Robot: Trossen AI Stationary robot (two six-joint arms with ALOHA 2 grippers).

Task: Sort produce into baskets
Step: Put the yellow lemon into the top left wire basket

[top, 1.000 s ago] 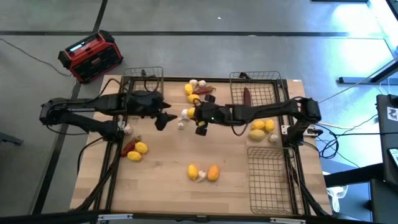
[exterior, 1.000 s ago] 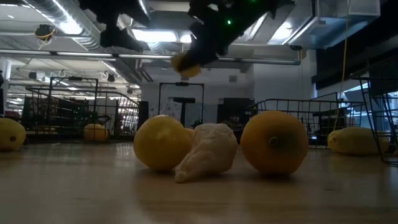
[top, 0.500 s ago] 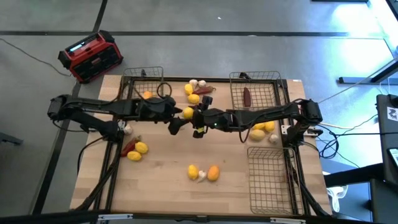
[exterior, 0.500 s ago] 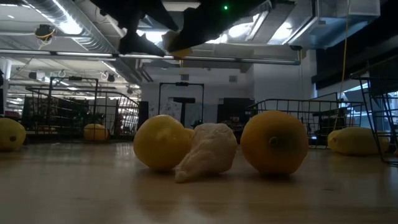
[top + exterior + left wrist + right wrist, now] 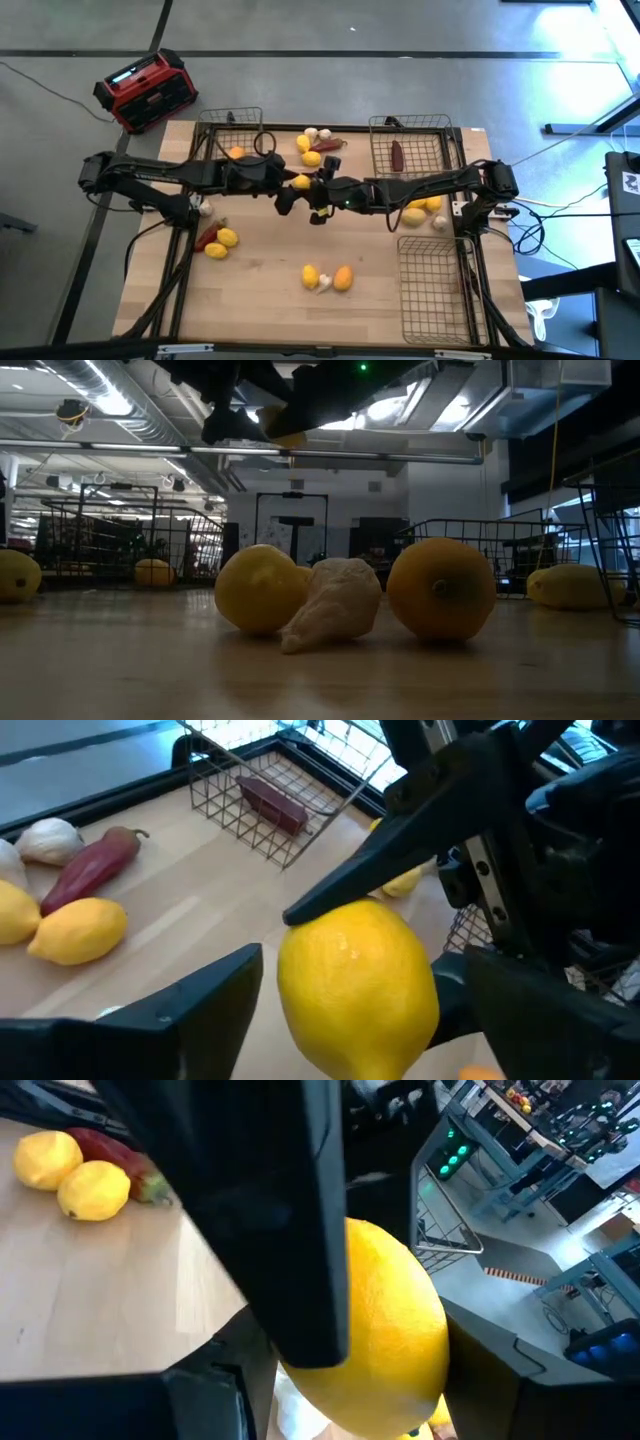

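Where your two arms meet above the middle of the table [image 5: 260,290], a single lemon [image 5: 358,982] sits between both sets of jaws. Your right gripper [image 5: 311,187] has its fingers closed on that lemon, one dark finger [image 5: 400,850] lying across its top in the left wrist view. Your left gripper [image 5: 288,190] stands with its jaws spread wide on either side of the same lemon; whether they touch it you cannot tell from these views. In the low view the lemon hangs well above the tabletop.

Taking that lemon as your landmark:
- Just beyond it, toward the far edge, lie two more lemons [image 5: 307,150], two garlic bulbs [image 5: 317,133] and a red pepper [image 5: 328,145].
- To its left stands a wire basket [image 5: 205,130] holding one orange fruit [image 5: 236,153].
- To its right stands a second wire basket [image 5: 445,130] holding a dark red piece [image 5: 398,155].
- Nearer than that basket, well to the lemon's right, lie three lemons [image 5: 421,207] and a garlic bulb [image 5: 439,223].
- The third basket [image 5: 433,290] sits at the near right.
- On the near side lie two yellow-orange fruits with a garlic bulb [image 5: 335,602] between them, touching.
- Near left lie two lemons [image 5: 223,240] and a red pepper [image 5: 207,236].
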